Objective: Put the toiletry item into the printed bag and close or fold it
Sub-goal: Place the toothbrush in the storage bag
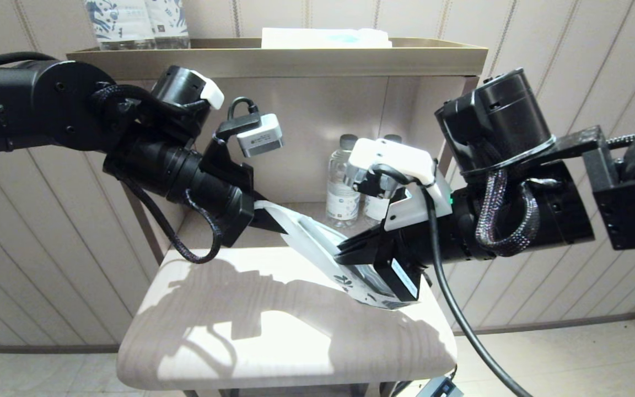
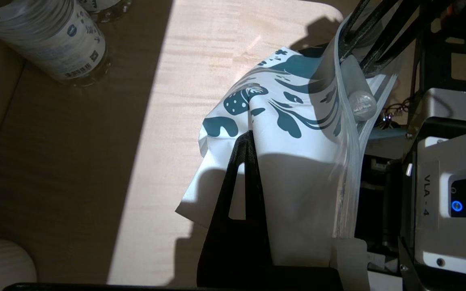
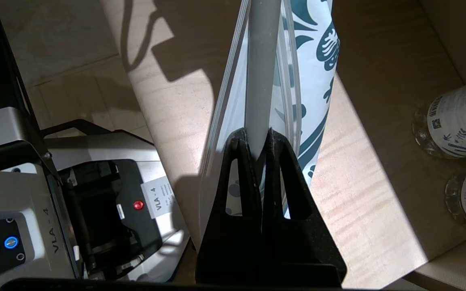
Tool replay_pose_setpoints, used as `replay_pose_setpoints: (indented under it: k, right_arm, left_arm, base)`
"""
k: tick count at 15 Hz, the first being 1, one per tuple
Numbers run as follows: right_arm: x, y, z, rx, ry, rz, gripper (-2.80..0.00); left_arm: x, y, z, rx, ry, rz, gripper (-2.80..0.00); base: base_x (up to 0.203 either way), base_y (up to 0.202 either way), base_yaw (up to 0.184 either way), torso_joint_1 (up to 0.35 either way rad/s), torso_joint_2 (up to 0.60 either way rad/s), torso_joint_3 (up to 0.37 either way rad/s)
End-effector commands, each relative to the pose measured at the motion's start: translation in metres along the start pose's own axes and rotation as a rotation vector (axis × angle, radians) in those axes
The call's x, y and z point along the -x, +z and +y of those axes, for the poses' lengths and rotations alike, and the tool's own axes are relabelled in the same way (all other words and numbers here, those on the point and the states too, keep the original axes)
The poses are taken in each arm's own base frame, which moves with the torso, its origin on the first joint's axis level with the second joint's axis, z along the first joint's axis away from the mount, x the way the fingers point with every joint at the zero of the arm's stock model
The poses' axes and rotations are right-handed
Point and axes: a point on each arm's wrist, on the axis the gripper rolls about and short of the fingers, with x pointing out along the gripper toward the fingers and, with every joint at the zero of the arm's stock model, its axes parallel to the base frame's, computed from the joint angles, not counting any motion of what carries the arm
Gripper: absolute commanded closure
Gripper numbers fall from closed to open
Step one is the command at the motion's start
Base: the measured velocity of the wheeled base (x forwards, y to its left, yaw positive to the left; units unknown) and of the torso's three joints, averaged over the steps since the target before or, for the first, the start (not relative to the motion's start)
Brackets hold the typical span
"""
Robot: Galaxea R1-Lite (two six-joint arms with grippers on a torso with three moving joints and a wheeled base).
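- Left gripper [image 1: 273, 220]: jaws pinched on the plain white end of the printed bag [image 1: 323, 251], holding it above the table [image 1: 240, 309] near its back edge.
- Right gripper [image 1: 350, 251]: jaws clamped on the toothbrush [image 3: 262, 72], whose handle passes through the bag's open zip mouth.
- Water bottles [image 1: 344, 184]: upright at the table's back edge.

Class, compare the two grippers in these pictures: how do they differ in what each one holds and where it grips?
The left gripper pinches the plain white end of the printed bag, while the right gripper clamps the toothbrush, near the bag's leaf-printed end. The left gripper reaches in from the left in the head view, the right gripper from the right. Both are shut, and both work above the wooden table.
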Motion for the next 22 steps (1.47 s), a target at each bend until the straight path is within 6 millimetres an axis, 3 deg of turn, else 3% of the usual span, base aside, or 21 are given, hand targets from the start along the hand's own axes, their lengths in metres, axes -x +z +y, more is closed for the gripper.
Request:
replay_pose_setpoints:
  k: [1, 2, 3, 4, 22]
  right_arm:
    - [-0.001, -0.001, 0.000, 0.003, -0.010, 0.015, 0.00]
    - [-0.002, -0.001, 0.000, 0.002, -0.016, 0.020, 0.00]
    - [-0.002, -0.002, -0.001, 0.003, -0.017, 0.021, -1.30]
    - [-0.002, -0.002, 0.000, 0.003, -0.017, 0.021, -2.80]
    - [0.021, 0.008, 0.001, 0.017, -0.046, -0.044, -2.80]
  left_arm:
    - [0.000, -0.001, 0.000, 0.000, -0.006, 0.001, 0.00]
    - [0.000, -0.001, 0.000, 0.000, -0.006, 0.001, 0.00]
    - [0.000, -0.001, 0.000, 0.000, -0.006, 0.001, 0.00]
    - [0.000, -0.001, 0.000, 0.001, -0.006, 0.001, 0.00]
    - [-0.007, -0.003, 0.004, 0.008, -0.013, 0.010, 0.00]
  base:
    - [0.000, 0.000, 0.000, 0.000, 0.00, 0.000]
    - [0.000, 0.000, 0.000, 0.000, 0.00, 0.000]
    - [0.000, 0.000, 0.000, 0.000, 0.00, 0.000]
    - [0.000, 0.000, 0.000, 0.000, 0.00, 0.000]
    - [0.000, 0.000, 0.000, 0.000, 0.00, 0.000]
